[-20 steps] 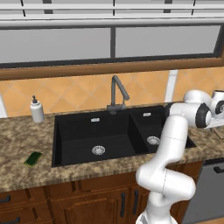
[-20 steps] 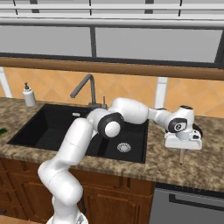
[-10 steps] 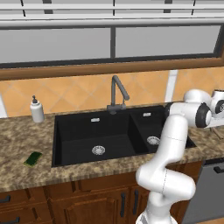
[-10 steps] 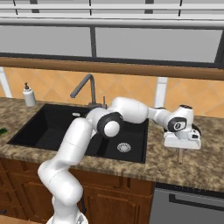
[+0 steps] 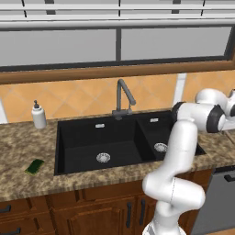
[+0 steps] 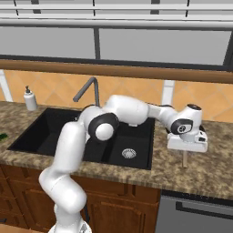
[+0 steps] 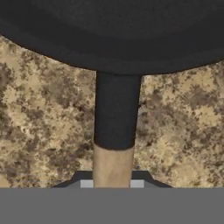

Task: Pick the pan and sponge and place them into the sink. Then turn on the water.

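The black pan (image 7: 113,30) is held just above the speckled stone counter right of the sink (image 6: 32,132), its light wooden handle (image 7: 113,166) running back between my fingertips. My gripper (image 7: 112,183) is shut on that handle, both pads pressed to its sides. From the right base view my gripper (image 6: 184,149) points down with the handle (image 6: 184,160) sticking out below it toward the counter's front; the pan's bowl is mostly hidden behind the hand. The green sponge (image 5: 34,166) lies flat on the counter left of the sink (image 5: 82,137). The grey faucet (image 5: 121,96) stands behind the basins with no stream.
A white soap dispenser (image 5: 39,115) stands at the back left of the counter. The arm's links stretch over the narrow right basin. A dishwasher front (image 6: 195,214) sits under the counter at the right. A window runs along the wall behind.
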### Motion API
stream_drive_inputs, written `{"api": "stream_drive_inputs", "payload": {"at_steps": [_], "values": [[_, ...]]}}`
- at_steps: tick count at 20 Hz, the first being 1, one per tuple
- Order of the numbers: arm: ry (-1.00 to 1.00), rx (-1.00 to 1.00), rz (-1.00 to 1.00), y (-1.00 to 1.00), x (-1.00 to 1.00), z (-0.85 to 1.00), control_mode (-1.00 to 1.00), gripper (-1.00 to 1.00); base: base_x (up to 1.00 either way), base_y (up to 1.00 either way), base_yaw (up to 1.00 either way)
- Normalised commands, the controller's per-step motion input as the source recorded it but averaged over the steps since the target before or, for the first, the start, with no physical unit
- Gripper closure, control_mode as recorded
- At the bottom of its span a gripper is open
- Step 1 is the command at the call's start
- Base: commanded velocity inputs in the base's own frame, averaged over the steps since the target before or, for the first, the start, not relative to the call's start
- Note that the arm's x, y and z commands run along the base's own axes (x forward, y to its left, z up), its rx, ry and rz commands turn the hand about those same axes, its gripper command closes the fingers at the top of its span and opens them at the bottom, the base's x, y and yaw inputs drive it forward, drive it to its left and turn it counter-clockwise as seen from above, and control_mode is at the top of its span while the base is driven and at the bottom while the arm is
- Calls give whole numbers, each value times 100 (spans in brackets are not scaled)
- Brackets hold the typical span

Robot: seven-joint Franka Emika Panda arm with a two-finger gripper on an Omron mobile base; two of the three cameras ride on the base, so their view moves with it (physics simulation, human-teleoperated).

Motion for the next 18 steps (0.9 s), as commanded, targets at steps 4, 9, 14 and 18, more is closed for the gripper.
{"api": "stream_drive_inputs", "payload": {"at_steps": [4,9,14,18], "values": [[-9,-2,9,67,-44,30,-100,100,0,0,0],[-7,-10,15,70,-55,30,-100,100,0,0,0],[-14,-4,15,62,-57,32,-100,100,0,0,0],[-17,-3,17,70,-55,34,-100,100,0,0,0]]}}
